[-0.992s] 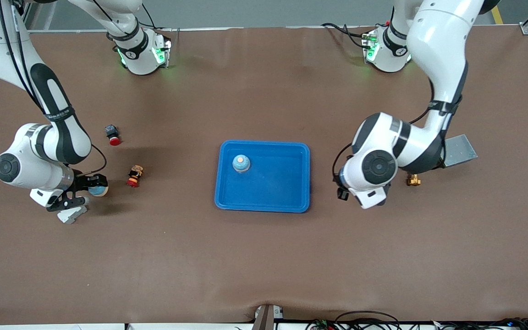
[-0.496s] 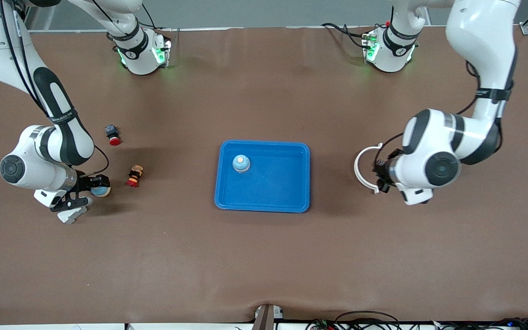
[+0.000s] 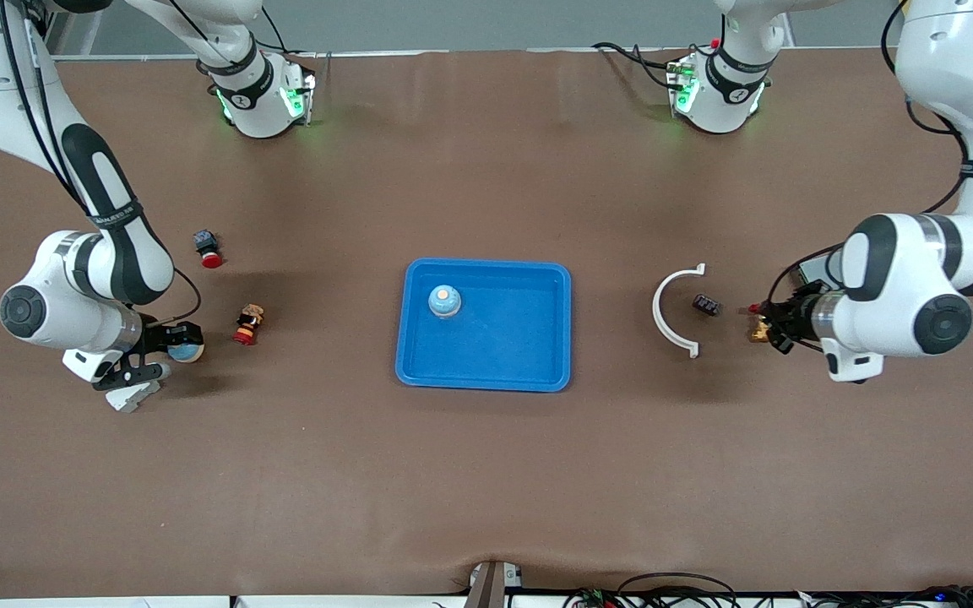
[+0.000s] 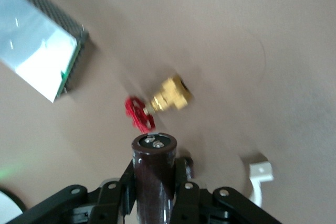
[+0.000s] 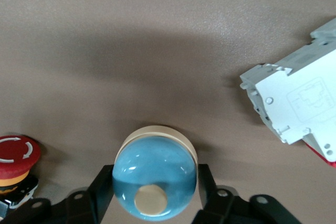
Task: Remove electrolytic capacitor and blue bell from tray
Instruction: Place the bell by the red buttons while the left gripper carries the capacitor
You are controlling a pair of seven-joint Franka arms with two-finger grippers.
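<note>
A dark brown capacitor (image 4: 153,153) stands upright between the fingers of my left gripper (image 4: 155,167), which is shut on it. That left gripper (image 3: 770,326) is over the table beside a brass valve (image 3: 760,333) at the left arm's end. A blue bell (image 5: 152,161) with a cream base rests on the table at the right arm's end. My right gripper (image 5: 155,176) has a finger against each side of the bell (image 3: 188,349), and no gap shows. A second blue bell (image 3: 444,301) sits in the blue tray (image 3: 537,346) at mid-table.
A white arc (image 3: 671,312) and a small dark part (image 3: 707,305) lie between the tray and the valve (image 4: 169,95). A silver box (image 4: 39,61) lies by the valve. Two red push buttons (image 3: 209,252) (image 3: 247,326) and a white module (image 5: 294,103) lie near the right gripper.
The left arm has swung from beside the tray out toward its own end of the table, uncovering the white arc and the dark part. The right gripper shifted slightly, then stayed.
</note>
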